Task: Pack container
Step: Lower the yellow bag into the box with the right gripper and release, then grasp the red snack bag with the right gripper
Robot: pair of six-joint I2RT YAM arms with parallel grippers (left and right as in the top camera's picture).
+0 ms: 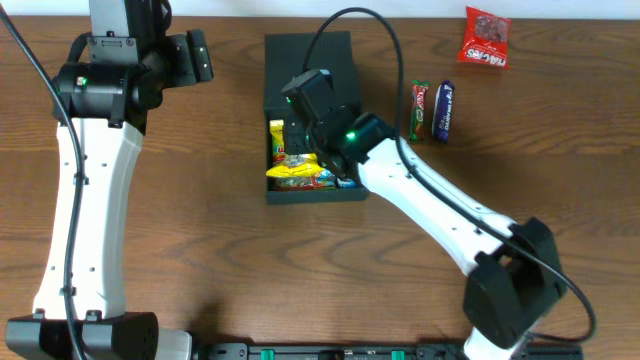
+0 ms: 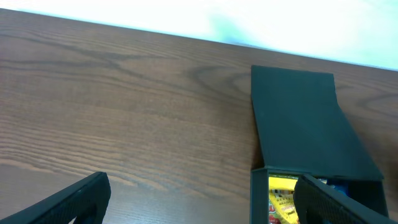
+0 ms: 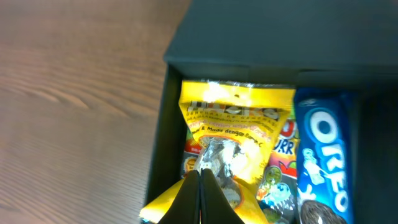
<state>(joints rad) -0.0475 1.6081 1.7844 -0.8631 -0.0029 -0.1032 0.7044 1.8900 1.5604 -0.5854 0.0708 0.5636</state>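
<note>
Right gripper point(image 3: 199, 186) closed over yellow foil packet point(image 3: 239, 124) in matte dark cardboard box point(image 3: 158, 155); left gripper point(image 2: 202, 193) spread, empty. Risk: snagging packet, dragging it out.

We read this as a robotics lab: a left arm point(image 1: 85, 200) and a right arm point(image 1: 430, 205), white with black joints, stand at the near edge of a wood-grain bench point(image 1: 200, 250), and a black cable point(image 1: 370, 22) loops from one.
</note>
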